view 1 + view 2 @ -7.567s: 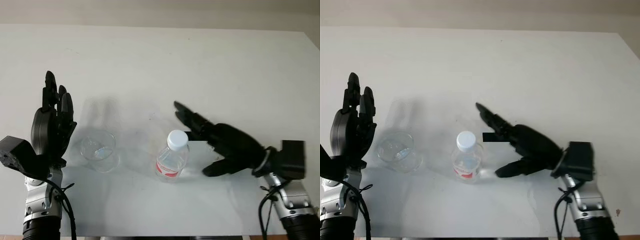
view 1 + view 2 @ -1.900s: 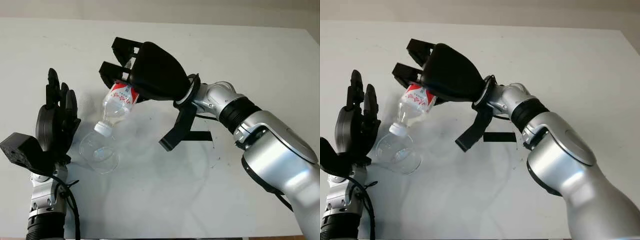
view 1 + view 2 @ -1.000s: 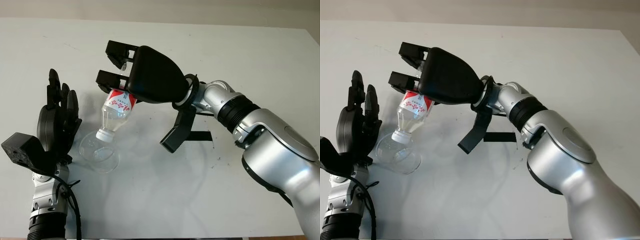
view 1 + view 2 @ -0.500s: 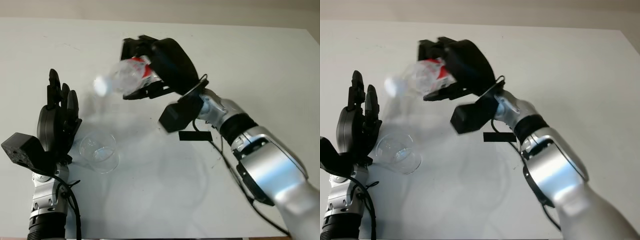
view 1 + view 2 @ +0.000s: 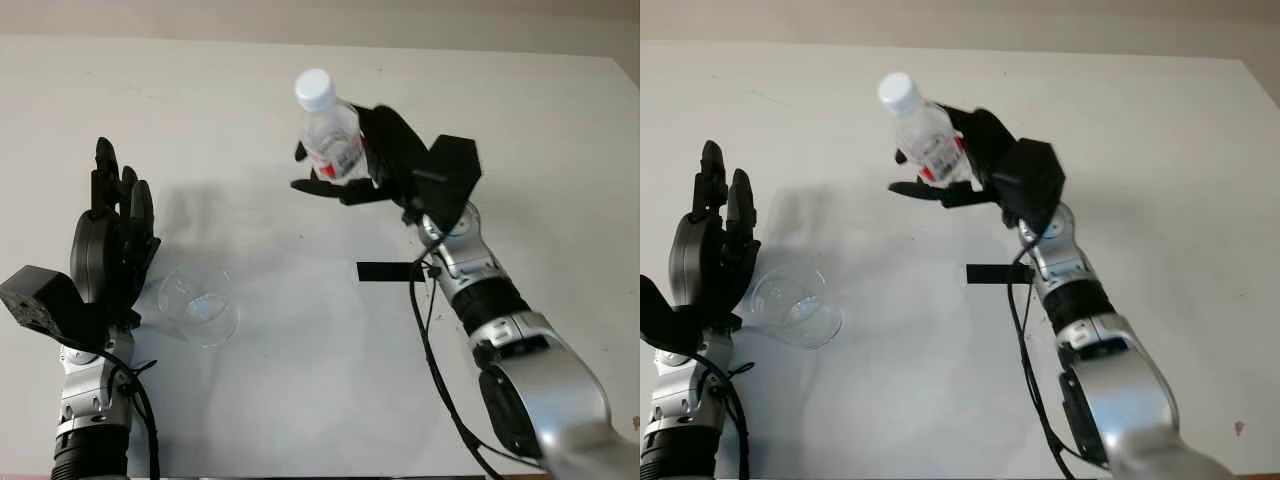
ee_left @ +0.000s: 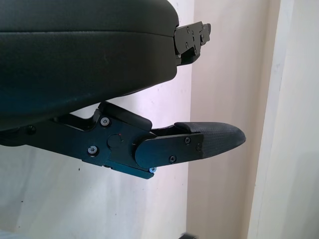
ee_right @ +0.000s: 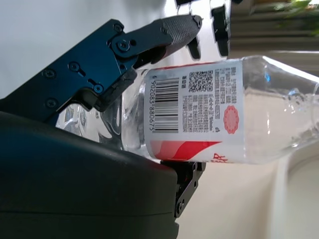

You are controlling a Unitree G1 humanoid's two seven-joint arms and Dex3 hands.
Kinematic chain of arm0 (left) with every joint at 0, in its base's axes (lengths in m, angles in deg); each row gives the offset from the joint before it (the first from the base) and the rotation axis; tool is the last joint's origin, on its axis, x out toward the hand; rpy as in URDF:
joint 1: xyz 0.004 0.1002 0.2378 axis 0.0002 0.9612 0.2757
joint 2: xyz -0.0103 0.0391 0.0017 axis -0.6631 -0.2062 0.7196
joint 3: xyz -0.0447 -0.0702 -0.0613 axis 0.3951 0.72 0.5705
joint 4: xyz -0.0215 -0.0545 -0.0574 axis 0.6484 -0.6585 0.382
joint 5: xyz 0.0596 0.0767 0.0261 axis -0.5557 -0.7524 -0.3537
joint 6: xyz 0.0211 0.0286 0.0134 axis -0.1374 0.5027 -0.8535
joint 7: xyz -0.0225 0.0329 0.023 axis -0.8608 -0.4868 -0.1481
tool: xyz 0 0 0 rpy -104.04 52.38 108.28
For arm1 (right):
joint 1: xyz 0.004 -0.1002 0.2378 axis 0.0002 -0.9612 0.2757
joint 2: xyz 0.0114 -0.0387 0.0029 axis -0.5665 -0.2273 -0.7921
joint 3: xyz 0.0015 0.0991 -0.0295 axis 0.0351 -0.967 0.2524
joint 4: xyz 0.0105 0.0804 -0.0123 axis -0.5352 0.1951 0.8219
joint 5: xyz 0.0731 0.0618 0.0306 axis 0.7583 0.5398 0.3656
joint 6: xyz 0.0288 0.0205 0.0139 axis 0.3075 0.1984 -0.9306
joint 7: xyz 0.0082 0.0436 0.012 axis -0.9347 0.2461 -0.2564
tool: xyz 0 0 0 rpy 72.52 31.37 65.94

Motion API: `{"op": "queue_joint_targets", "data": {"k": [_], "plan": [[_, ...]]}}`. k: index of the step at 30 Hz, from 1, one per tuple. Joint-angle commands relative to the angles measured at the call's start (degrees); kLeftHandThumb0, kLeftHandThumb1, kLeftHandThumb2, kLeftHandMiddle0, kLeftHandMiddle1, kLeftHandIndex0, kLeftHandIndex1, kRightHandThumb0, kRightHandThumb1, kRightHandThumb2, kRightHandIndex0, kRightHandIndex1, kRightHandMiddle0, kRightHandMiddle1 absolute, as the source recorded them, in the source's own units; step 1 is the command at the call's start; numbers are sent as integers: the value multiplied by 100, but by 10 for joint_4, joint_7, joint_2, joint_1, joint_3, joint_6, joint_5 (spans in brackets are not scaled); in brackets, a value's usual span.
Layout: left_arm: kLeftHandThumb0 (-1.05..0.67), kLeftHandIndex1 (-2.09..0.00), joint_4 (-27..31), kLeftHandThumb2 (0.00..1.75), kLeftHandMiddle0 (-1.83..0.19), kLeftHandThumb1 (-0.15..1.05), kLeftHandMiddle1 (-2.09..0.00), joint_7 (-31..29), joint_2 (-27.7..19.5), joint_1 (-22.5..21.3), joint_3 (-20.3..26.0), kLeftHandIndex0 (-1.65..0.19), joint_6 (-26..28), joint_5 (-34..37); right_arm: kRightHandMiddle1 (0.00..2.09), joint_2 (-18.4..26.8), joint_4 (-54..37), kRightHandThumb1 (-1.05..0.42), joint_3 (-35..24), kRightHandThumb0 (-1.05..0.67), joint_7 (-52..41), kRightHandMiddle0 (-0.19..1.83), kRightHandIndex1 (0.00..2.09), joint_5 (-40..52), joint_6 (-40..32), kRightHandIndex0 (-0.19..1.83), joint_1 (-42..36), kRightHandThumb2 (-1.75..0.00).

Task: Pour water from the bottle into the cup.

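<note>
So the right hand (image 5: 345, 175) has its fingers wrapped around the bottle (image 5: 330, 135), held up off the white worktop (image 5: 520, 120), nearly upright. It's clear plastic with a white cap and a red-and-white barcode label. The clear cup (image 5: 198, 304) sits beside the open left hand (image 5: 110, 245).

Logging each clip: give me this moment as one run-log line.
right hand: shut on bottle, upright, cap on, raised above table | left hand: open, beside cup | cup: standing on table
</note>
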Motion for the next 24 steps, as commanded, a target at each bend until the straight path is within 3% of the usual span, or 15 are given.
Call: {"op": "queue_joint_targets", "data": {"k": [1, 10, 24], "plan": [[-74, -1, -4, 51, 19, 105, -2, -4, -2, 0, 1, 19, -1, 0, 209, 13, -69, -105, -20, -37, -12, 88, 209, 24, -53, 118, -32, -42], [-75, -1, -11, 53, 19, 105, -3, -5, 0, -4, 2, 19, -2, 1, 209, 25, -217, -105, -61, -39, 3, 81, 209, 45, -154, 114, -142, -41], [-75, 0, -2, 55, 19, 105, 0, -4, 1, 5, 2, 19, 0, 1, 209, -5, -279, -105, -84, -43, 88, 66, 209, 23, -113, 108, -235, -37]]}}
